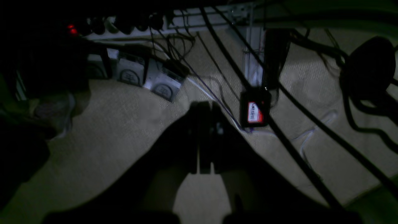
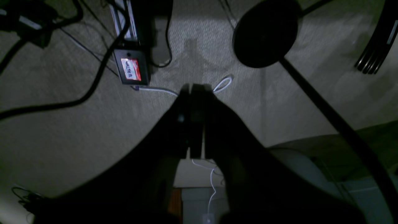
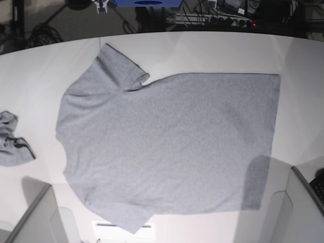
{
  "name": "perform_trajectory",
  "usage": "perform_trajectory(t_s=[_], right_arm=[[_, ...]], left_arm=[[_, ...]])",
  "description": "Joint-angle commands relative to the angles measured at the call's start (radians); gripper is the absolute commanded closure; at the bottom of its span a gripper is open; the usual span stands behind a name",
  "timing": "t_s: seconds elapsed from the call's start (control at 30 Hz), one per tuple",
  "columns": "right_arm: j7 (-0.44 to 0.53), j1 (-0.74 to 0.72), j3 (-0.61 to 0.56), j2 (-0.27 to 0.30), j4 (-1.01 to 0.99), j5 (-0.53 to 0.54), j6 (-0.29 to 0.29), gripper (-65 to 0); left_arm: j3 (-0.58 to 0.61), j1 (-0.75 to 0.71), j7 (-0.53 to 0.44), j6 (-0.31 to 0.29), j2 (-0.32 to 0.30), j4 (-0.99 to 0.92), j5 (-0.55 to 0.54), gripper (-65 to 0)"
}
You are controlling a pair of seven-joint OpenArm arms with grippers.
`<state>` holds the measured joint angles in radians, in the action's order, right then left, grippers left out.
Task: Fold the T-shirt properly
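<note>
Closed, empty left gripper jaws

Base view bright and evenly lit; both wrist views dim, murky, perhaps slightly blurred.

Matt heathered cloth T-shirt, smooth table, seemingly rough carpet
</note>
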<state>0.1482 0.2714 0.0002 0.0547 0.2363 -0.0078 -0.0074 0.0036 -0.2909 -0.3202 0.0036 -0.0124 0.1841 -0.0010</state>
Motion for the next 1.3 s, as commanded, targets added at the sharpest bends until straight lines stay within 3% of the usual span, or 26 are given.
perform_trajectory(t_s=[0.0,0.4,0.57,0.77,1.03,1.13,1.27], right_arm=[[0.008,0.013,0.001,0.007,0.016,-0.001,0.001,0.0],[0.009,0.236,0.013,0.029,0.349,0.01,0.001,0.0],[0.006,0.32,0.151,0.029,0.466,0.05,0.001,0.0],[0.003,0.446,0.197,0.029,0.667,0.05,0.002,0.0],[0.001,0.546,0.197,0.024,0.838,0.05,0.001,0.0],[0.001,0.552,0.202,0.024,0.84,0.05,0.001,0.0],[0.001,0.572,0.3,-0.002,0.875,0.05,0.001,0.0]], left_arm=[[0.002,-0.021,-0.029,0.003,-0.004,0.001,0.006,0.0],[0.002,-0.187,-0.443,0.003,-0.073,0.001,0.006,0.0],[0.002,-0.262,-0.609,0.003,-0.103,0.001,0.006,0.0],[-0.009,-0.374,-0.788,0.003,-0.113,0.053,-0.003,0.0],[-0.014,-0.552,-0.837,0.006,-0.133,0.3,-0.011,0.0],[-0.014,-0.627,-0.837,0.006,-0.145,0.424,-0.095,0.0],[-0.011,-0.733,-0.839,0.006,-0.2,0.631,-0.235,0.0]])
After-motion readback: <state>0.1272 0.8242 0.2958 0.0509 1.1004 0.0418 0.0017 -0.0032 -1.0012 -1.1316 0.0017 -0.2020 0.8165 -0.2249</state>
